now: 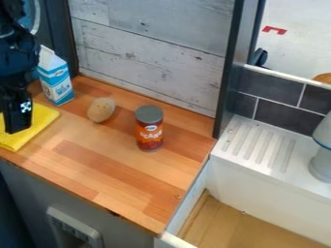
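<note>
The black gripper (17, 116) hangs at the left edge of the camera view, over a folded yellow cloth (37, 127) on the wooden counter. Just right of it and behind stands a blue and white milk carton (55, 80), upright against the back corner. A tan potato-like object (101, 110) with small dark spots lies on the counter, right of the carton. Farther right, an orange can (149, 128) with a grey lid stands upright, apart from the potato-like object.
The wooden counter (119, 172) ends at a front edge and a right edge. Whitewashed boards (152, 53) and a dark post (231, 72) rise behind. At right are a white ribbed drainboard (262, 145), a white and grey object (322, 162) and a wood-floored recess (226, 225).
</note>
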### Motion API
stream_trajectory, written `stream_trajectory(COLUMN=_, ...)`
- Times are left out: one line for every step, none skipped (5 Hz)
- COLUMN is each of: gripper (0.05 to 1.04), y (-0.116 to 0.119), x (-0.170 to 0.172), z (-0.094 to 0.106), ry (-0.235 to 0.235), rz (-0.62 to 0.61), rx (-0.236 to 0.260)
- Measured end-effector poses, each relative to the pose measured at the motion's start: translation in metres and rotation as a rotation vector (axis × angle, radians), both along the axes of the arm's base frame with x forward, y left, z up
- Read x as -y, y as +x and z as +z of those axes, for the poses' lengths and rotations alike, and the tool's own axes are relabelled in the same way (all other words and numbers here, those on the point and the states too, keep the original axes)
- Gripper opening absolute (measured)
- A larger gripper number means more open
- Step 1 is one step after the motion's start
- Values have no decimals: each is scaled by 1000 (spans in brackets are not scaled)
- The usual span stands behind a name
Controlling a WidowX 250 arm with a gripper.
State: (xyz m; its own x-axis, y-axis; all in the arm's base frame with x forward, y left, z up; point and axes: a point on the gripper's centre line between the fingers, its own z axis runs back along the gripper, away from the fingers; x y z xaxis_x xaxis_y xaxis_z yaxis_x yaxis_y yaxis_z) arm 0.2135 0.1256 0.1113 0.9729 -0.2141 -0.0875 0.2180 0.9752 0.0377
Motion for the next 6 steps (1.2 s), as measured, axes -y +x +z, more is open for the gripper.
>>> stream_trajectory(gripper=1000, y=-1, x=1, z=-6, ry=-14, rz=1, rx=-22)
stream_trajectory(gripper=1000, y=32, x=-12, z=-9, ry=-21, rz=18, rx=25)
stream_trajectory(gripper=1000, y=59, x=-38, z=-23, ry=1, rz=106, rx=77)
stream_trajectory(gripper=1000, y=73, x=-64, z=-41, ry=78, rz=192, rx=61)
stream_trajectory(gripper=1000, y=78, x=-80, z=-62, ry=133, rz=246, rx=6)
stream_trajectory(gripper=1000, y=81, x=-95, z=-75, ry=186, rz=290, rx=-31)
